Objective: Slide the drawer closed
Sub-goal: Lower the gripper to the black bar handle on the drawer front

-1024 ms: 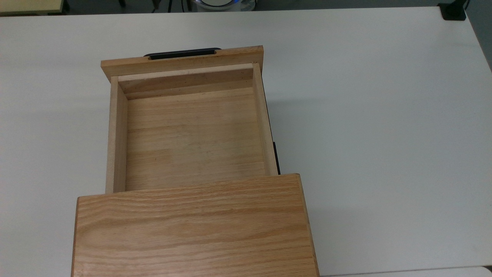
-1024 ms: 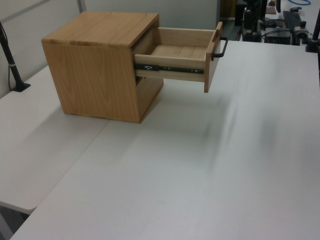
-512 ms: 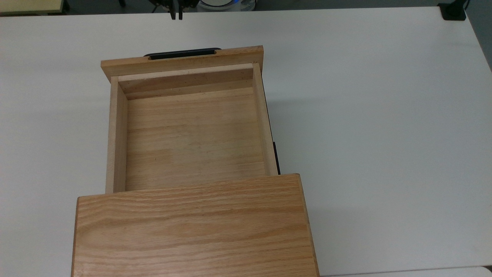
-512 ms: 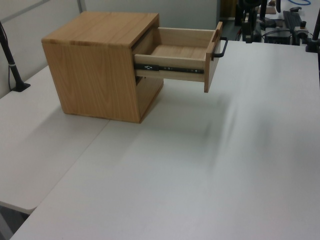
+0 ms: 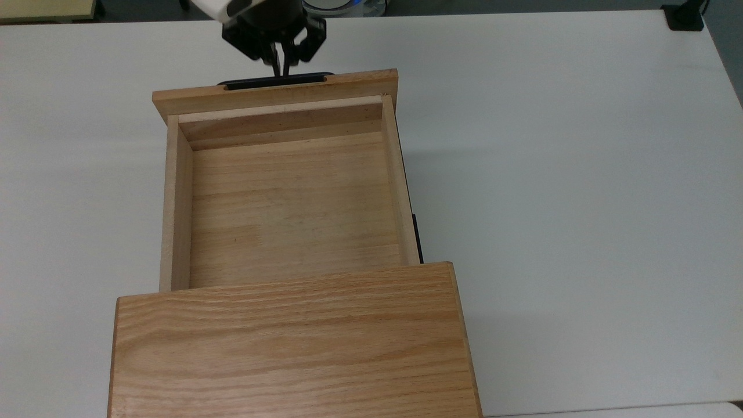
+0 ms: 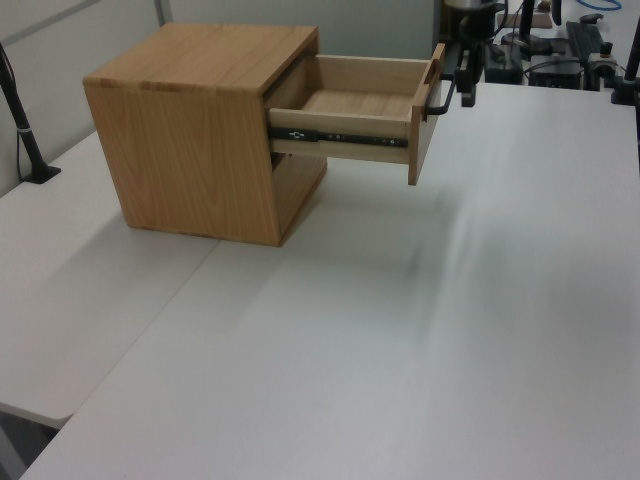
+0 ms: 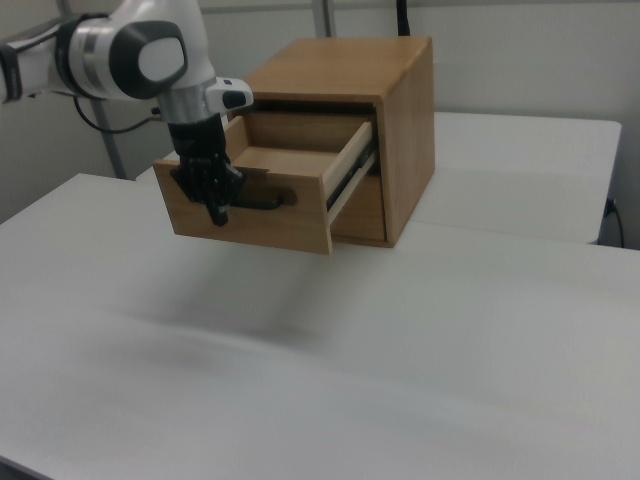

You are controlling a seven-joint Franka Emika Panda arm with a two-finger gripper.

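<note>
We noted a drawer [image 5: 290, 203] of pale matt wood, its black metal handle [image 5: 276, 83], a grained oak cabinet [image 5: 290, 348], a smooth matt white table [image 5: 580, 174].

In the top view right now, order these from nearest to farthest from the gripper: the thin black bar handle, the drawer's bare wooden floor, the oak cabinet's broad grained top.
1. Thin black bar handle: just below the gripper, on the drawer's front panel.
2. Drawer's bare wooden floor: mid-picture, behind the front panel.
3. Oak cabinet's broad grained top: at the top view's bottom edge.
</note>
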